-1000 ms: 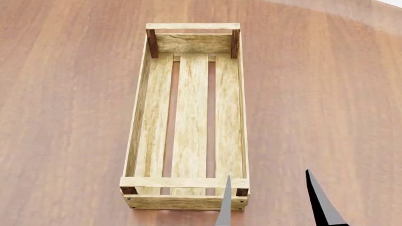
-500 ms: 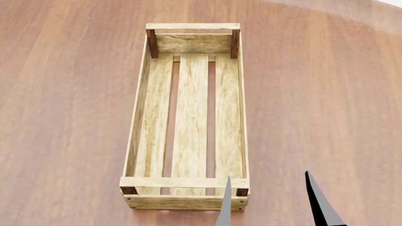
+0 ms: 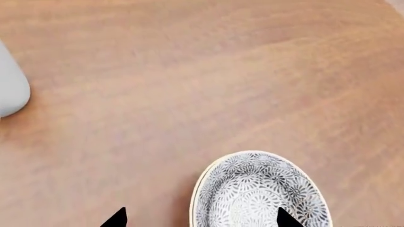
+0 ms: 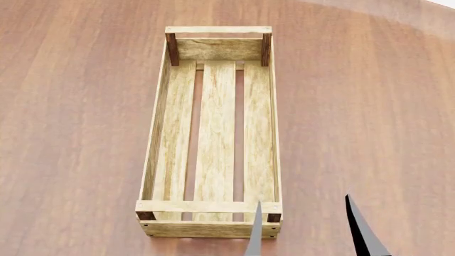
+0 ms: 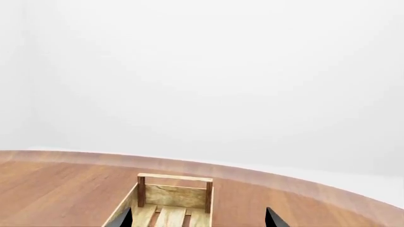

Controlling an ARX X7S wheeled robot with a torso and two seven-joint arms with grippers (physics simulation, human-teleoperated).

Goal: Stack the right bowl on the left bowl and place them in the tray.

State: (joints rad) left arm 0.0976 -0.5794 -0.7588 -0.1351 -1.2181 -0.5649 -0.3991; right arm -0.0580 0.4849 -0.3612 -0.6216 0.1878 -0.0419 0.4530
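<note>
Wooden table (image 4: 85, 133) — one tray (image 4: 162, 106), one patterned bowl (image 3: 259, 194).

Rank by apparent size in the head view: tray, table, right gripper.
1. table, fills the frame.
2. tray.
3. right gripper: only two fingertips show and they sit nearest the camera, so its true size is unsure.
</note>
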